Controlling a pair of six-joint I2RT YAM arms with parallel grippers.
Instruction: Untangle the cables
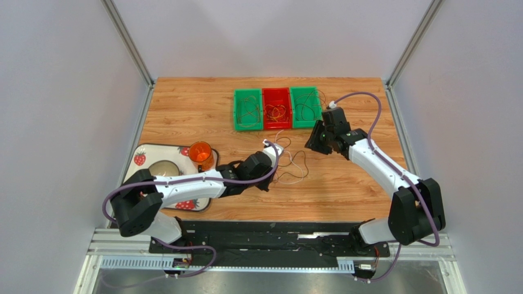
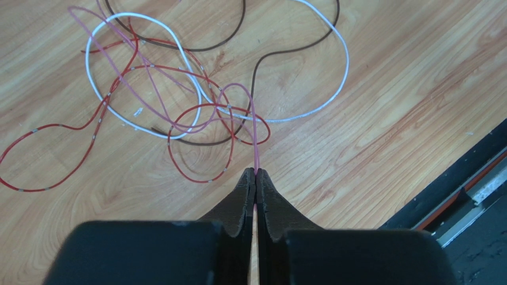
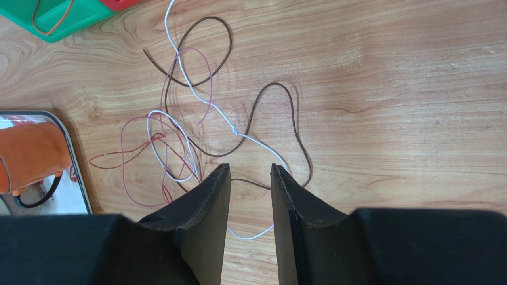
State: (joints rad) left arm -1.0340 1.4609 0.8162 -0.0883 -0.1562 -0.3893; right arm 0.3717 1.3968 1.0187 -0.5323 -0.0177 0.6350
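**Untangling, strand extraction.** The cables (image 1: 291, 163) lie in a loose knot on the desk (image 1: 196, 104) between the two arms, in front of a row of three bins (image 1: 236, 113) that hold other wires. The left gripper (image 2: 256, 173) has its jaws closed on a pink wire (image 2: 256, 148), pinched at the very tips. From there the strand runs into the knot, crossing a red wire (image 2: 202, 181), a white wire (image 2: 347, 62) and a brown wire (image 2: 253, 80). The right gripper (image 3: 250, 173) hangs over the same heap with its jaws apart and nothing gripped. The pink strand is probably best drawn out slowly and low, along its own line and away from the loops. The free gripper could pin a white or brown loop so the heap does not drag along. So slight a tip grip may slip under an abrupt pull.
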